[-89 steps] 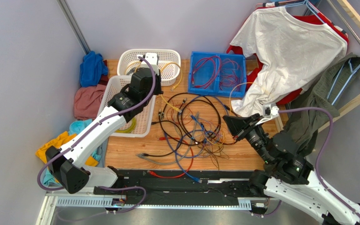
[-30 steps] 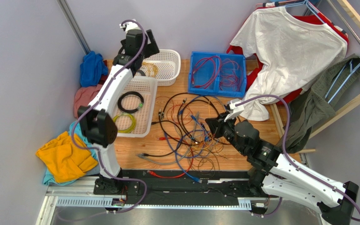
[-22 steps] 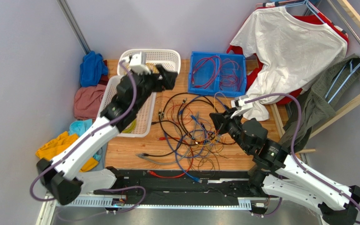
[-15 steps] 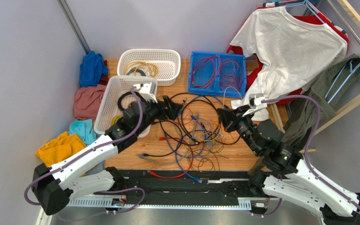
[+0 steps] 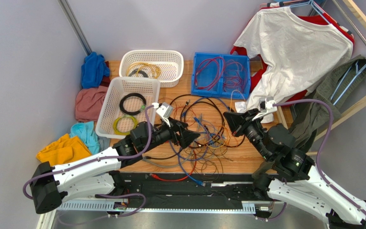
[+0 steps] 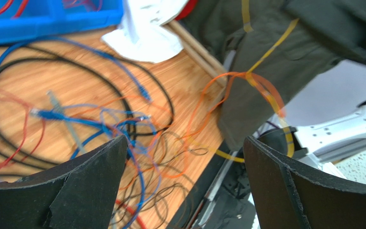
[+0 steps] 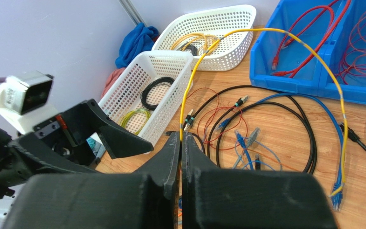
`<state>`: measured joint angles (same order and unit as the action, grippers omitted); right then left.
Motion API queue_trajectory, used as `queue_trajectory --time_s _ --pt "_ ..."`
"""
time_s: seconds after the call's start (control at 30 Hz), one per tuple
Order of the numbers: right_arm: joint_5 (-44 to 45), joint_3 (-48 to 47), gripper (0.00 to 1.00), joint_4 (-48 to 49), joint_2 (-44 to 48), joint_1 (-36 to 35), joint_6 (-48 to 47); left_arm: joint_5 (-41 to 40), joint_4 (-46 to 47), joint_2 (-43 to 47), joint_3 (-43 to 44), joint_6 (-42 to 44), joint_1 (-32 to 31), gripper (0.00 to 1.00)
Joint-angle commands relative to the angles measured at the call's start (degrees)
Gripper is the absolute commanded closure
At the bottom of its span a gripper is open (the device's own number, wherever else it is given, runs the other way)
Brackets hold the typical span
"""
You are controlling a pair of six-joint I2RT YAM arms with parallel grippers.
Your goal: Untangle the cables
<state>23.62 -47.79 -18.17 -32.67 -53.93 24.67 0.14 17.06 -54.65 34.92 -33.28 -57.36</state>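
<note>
The cables (image 5: pixel 204 136) lie in a loose tangle of black, blue, red and orange wires on the wooden table (image 5: pixel 123 155). My left gripper (image 5: pixel 189 137) hovers well above the tangle's left side, open and empty. In the left wrist view the wide gap of the left gripper (image 6: pixel 185 140) frames blue and orange wires (image 6: pixel 123 129). My right gripper (image 7: pixel 180 136) is shut on a yellow cable (image 7: pixel 266 31). That cable rises from the fingertips and arcs over the tangle. From above, the right gripper (image 5: pixel 229 119) sits at the tangle's right edge.
Two white baskets stand at the back left: the near one (image 5: pixel 107 107) holds a black coil (image 5: pixel 132 102) and a yellow-green coil (image 5: pixel 125 125). A blue bin (image 5: pixel 222 88) holds red wires. A white T-shirt (image 5: pixel 294 52) and other clothes hang right; cloths (image 5: pixel 88 102) are heaped left.
My left arm has swung from above the far baskets down and right to the tangle, its gripper now open. The right gripper, still shut, has barely moved.
</note>
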Motion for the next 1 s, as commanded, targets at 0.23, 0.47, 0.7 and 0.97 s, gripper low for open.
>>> queue_trajectory --time_s 0.23,0.47,0.7,0.97 --pt "-2.7 1.3 1.00 1.6 -1.0 0.1 1.5 5.4 2.7 -8.0 11.6 4.1 -4.1 0.01" --pt "-3.3 1.7 1.00 2.4 -1.9 0.1 1.5 9.4 5.3 -14.2 12.9 3.5 -4.9 0.03" --pt "-3.8 2.0 1.00 2.8 -2.5 0.2 1.7 11.5 7.5 -18.8 13.6 2.8 -5.2 0.13" --pt "-4.1 2.4 1.00 3.5 -2.8 0.1 1.8 11.9 11.8 -21.1 13.6 1.0 -5.3 0.36"
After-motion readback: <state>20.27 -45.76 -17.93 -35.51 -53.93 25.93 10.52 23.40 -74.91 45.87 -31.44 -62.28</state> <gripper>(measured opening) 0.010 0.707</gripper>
